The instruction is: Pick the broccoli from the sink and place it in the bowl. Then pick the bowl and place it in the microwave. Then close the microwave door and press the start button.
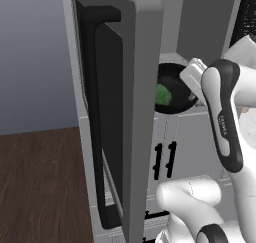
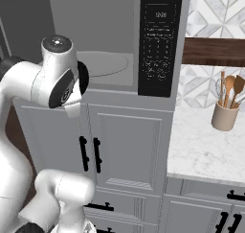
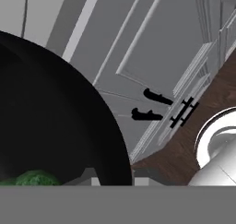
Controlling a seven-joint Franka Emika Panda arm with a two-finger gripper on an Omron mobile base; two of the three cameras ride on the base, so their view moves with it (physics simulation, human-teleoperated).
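Note:
My gripper [image 1: 193, 87] is shut on the rim of the black bowl [image 1: 172, 89], holding it at the mouth of the microwave [image 2: 95, 45], just above the lower edge of the opening. The bright-green broccoli [image 1: 162, 94] lies inside the bowl. In the hand view the bowl [image 3: 55, 117] takes up the left side, with the broccoli [image 3: 34, 178] at the bottom and the gripper [image 3: 115, 178] clamped on the rim. The microwave door [image 1: 120, 112] stands wide open to the left, its black bar handle [image 1: 95, 112] facing outward. The black control panel [image 2: 160, 40] is right of the cavity. The sink is out of view.
Grey cabinet doors [image 2: 124, 150] with black handles sit under the microwave. A marble counter [image 2: 201, 150] to the right carries a utensil holder [image 2: 225, 114]. A wooden shelf [image 2: 213, 52] hangs above it. Dark wood floor [image 1: 40, 187] lies left of the open door.

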